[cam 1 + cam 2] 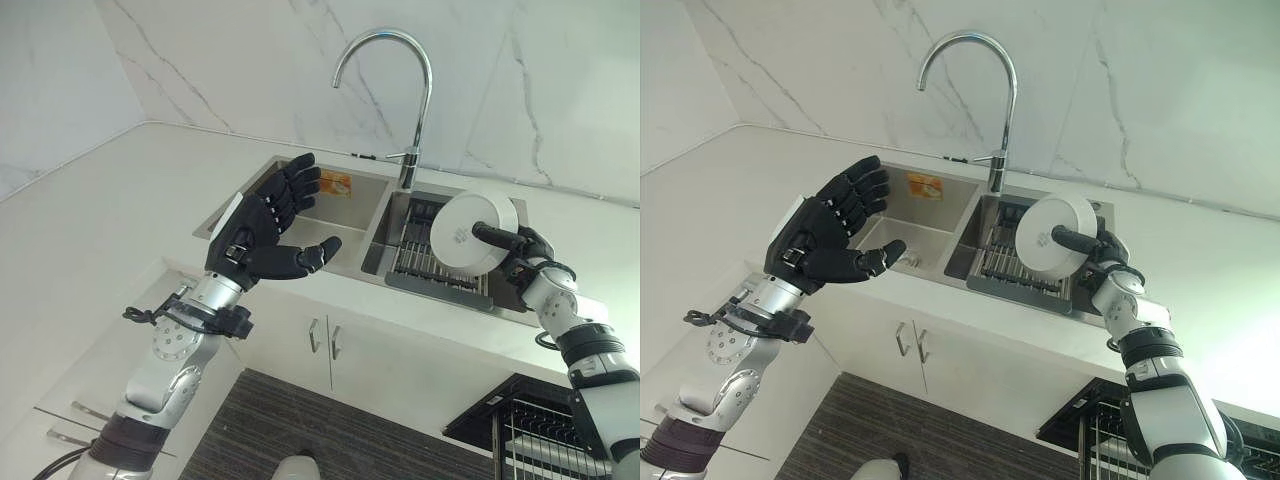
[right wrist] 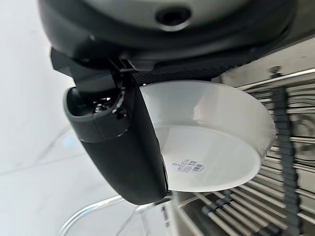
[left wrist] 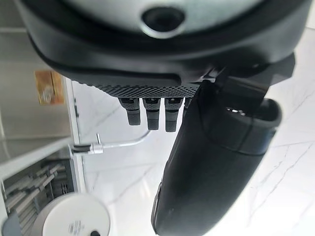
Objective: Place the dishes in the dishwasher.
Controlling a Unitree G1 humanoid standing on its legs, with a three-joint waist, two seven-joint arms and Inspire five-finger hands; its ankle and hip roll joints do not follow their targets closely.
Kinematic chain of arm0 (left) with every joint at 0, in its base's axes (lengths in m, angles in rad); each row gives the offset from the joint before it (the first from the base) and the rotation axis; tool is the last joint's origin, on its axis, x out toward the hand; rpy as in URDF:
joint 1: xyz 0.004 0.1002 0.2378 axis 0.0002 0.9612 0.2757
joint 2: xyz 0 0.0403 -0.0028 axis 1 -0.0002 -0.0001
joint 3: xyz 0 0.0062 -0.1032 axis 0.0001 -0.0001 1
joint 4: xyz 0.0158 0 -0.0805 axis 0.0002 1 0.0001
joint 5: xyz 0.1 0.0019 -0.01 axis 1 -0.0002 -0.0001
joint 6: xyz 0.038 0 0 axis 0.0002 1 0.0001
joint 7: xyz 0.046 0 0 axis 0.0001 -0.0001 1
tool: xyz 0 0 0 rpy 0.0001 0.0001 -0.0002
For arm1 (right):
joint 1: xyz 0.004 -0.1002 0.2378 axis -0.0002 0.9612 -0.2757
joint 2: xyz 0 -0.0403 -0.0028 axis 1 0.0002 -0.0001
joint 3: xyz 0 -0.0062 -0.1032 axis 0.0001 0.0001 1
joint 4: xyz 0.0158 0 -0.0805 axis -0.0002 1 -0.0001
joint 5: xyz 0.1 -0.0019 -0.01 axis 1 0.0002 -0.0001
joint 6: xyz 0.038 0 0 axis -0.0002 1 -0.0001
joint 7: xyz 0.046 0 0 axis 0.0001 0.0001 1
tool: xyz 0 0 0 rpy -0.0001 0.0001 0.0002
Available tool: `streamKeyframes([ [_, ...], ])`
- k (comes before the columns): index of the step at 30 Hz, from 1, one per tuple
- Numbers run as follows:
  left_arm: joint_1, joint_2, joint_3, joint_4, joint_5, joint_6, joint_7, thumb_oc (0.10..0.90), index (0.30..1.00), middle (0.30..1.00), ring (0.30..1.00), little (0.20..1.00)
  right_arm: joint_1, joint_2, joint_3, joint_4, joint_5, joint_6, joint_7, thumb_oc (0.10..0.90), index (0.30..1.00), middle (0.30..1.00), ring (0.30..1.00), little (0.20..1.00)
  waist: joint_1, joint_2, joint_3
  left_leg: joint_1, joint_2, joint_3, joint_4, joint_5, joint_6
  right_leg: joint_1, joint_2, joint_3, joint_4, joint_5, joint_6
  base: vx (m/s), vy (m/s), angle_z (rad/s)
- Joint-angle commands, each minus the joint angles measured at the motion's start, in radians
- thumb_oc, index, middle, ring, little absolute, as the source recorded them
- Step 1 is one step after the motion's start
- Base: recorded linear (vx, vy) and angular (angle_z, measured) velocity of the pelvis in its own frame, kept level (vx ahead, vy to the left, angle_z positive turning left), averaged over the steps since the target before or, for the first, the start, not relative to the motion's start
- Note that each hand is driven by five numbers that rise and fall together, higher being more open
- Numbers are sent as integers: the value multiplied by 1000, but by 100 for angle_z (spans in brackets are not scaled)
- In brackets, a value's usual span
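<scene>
White marble-veined walls back a pale countertop (image 1: 90,215) into which a steel double sink (image 1: 345,225) is set, with a tall curved chrome faucet (image 1: 385,75) rising behind the divider between its two basins. On the far wall of the basin to the faucet's left is a small orange sticker (image 1: 336,184). The basin to the faucet's right holds a dark wire dish rack (image 1: 425,262).

Just above that rack, to the right of the faucet's base, the right hand (image 1: 522,252) grips a white bowl (image 1: 476,230) — the bowl is tipped on its side with its underside turned toward the camera, the thumb laid across the base and the fingers hidden behind the rim. In the right wrist view the thumb presses against the bowl's (image 2: 211,142) bottom, where a small printed label shows, with the rack's wires behind it.

The left hand (image 1: 262,232) hangs in the air over the front edge of the basin left of the faucet, holding nothing — its fingers are spread and nearly straight, thumb stuck out toward the sink.

Below the sink are white cabinet doors with two metal handles (image 1: 323,338). Further down and to the right of the faucet, a dishwasher rack (image 1: 535,430) of dark wire stands pulled out over a dark striped floor (image 1: 330,430).
</scene>
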Motion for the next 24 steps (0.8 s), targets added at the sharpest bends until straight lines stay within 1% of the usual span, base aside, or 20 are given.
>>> streamKeyframes([
  [1, -32, 15, 71, -84, -30, -72, -31, 800, 900, 900, 900, 900, -74, -48, -95, -208, -4, -222, 26, 400, 300, 300, 300, 300, -7, -15, -71, 16, -10, -12, 100, -229, -5, 81, 29, 27, -96, -96, 51, -32, -72, -16],
  [2, -18, 9, 81, -86, -30, -69, -46, 800, 900, 900, 900, 900, -43, -46, -112, -280, -57, -237, 9, 400, 300, 300, 300, 300, -15, -13, -71, 16, -7, -9, 100, -230, -5, 79, 31, 32, -96, -97, 50, -61, -96, -17],
  [3, 9, -3, 99, -98, -66, -50, -92, 800, 900, 900, 900, 900, 28, -33, -144, -414, -96, -257, -14, 400, 300, 300, 300, 300, -30, -8, -70, 16, -1, -3, 100, -231, -5, 75, 34, 40, -96, -99, 49, -67, -93, -16],
  [5, 40, -19, 119, -120, -116, -14, -169, 800, 900, 900, 900, 900, 108, -2, -185, -523, -101, -269, -17, 400, 300, 300, 300, 300, -43, -3, -69, 17, 5, 2, 100, -232, -4, 72, 36, 45, -96, -100, 49, -67, -81, -17],
  [7, 81, -32, 136, -153, -157, 53, -280, 800, 900, 900, 900, 900, 204, 37, -227, -649, -106, -290, -12, 400, 300, 300, 300, 300, -61, 4, -68, 17, 15, 13, 100, -232, -5, 67, 38, 50, -96, -99, 48, -70, -83, -10],
  [8, 98, -35, 139, -167, -181, 99, -338, 800, 900, 900, 900, 900, 245, 51, -243, -687, -103, -304, -3, 400, 300, 300, 300, 300, -67, 6, -70, 18, 18, 17, 100, -232, -6, 66, 40, 52, -96, -99, 47, -75, -85, -7],
  [9, 115, -44, 137, -181, -185, 130, -386, 800, 900, 900, 900, 900, 292, 76, -264, -739, -109, -317, 7, 400, 300, 300, 300, 300, -80, 11, -69, 18, 25, 26, 100, -231, -8, 63, 41, 53, -96, -97, 48, -84, -95, -12],
  [10, 128, -46, 134, -190, -201, 168, -428, 800, 900, 900, 900, 900, 334, 90, -281, -776, -138, -331, -11, 400, 300, 300, 300, 300, -89, 13, -71, 20, 30, 33, 100, -231, -10, 61, 43, 55, -96, -96, 48, -95, -106, -13],
  [11, 133, -48, 131, -200, -224, 209, -472, 800, 900, 900, 900, 900, 357, 95, -290, -804, -196, -368, -34, 400, 300, 300, 300, 300, -100, 17, -71, 21, 36, 42, 100, -230, -11, 58, 45, 58, -96, -95, 48, -102, -117, -12],
  [12, 139, -48, 131, -213, -248, 246, -501, 800, 900, 900, 900, 900, 371, 96, -298, -838, -220, -395, -33, 400, 300, 300, 300, 300, -113, 22, -72, 23, 45, 55, 100, -227, -16, 54, 48, 61, -96, -93, 47, -99, -112, -8],
  [15, 149, -65, 126, -219, -272, 289, -532, 800, 900, 900, 900, 900, 399, 116, -306, -886, -191, -433, -17, 400, 300, 300, 300, 300, -132, 33, -69, 20, 72, 80, 100, -210, -30, 45, 57, 68, -96, -89, 43, -90, -72, -19],
  [17, 161, -83, 126, -219, -288, 305, -561, 800, 900, 900, 900, 900, 421, 118, -319, -913, -189, -438, -22, 400, 300, 300, 300, 300, -142, 38, -67, 15, 82, 87, 100, -205, -35, 40, 66, 77, -96, -90, 40, -123, 4, -10],
  [18, 170, -91, 129, -222, -293, 307, -565, 800, 900, 900, 900, 900, 427, 117, -325, -919, -177, -438, -24, 400, 300, 300, 300, 300, -144, 41, -65, 16, 80, 87, 100, -208, -34, 38, 72, 83, -96, -91, 39, -165, 85, -2],
  [20, 201, -114, 140, -233, -275, 303, -578, 800, 900, 900, 900, 900, 436, 121, -342, -927, -185, -441, -23, 400, 300, 300, 300, 300, -140, 46, -58, 47, 57, 74, 100, -228, -30, 28, 83, 103, -96, -90, 42, -154, 147, -9],
  [21, 217, -121, 153, -235, -264, 293, -572, 800, 900, 900, 900, 900, 441, 116, -358, -934, -165, -433, -7, 400, 300, 300, 300, 300, -132, 46, -49, 67, 41, 70, 100, -220, -30, 29, 83, 113, -96, -86, 45, -144, 234, -19],
  [22, 230, -130, 174, -239, -254, 288, -579, 800, 900, 900, 900, 900, 452, 115, -379, -945, -162, -430, -2, 400, 300, 300, 300, 300, -117, 41, -36, 81, 2, 56, 100, -211, -23, 29, 77, 130, -96, -84, 50, -147, 215, -26],
  [23, 232, -134, 182, -240, -248, 287, -583, 800, 900, 900, 900, 900, 455, 116, -387, -949, -164, -431, 0, 400, 300, 300, 300, 300, -112, 36, -31, 76, -13, 47, 100, -205, -18, 24, 74, 138, -96, -75, 50, -167, 255, -40],
  [24, 240, -140, 200, -242, -236, 283, -602, 800, 900, 900, 900, 900, 461, 122, -405, -962, -166, -437, -2, 400, 300, 300, 300, 300, -106, 31, -21, 64, -35, 32, 100, -217, -1, 14, 69, 155, -96, -65, 57, -236, 306, -49],
])
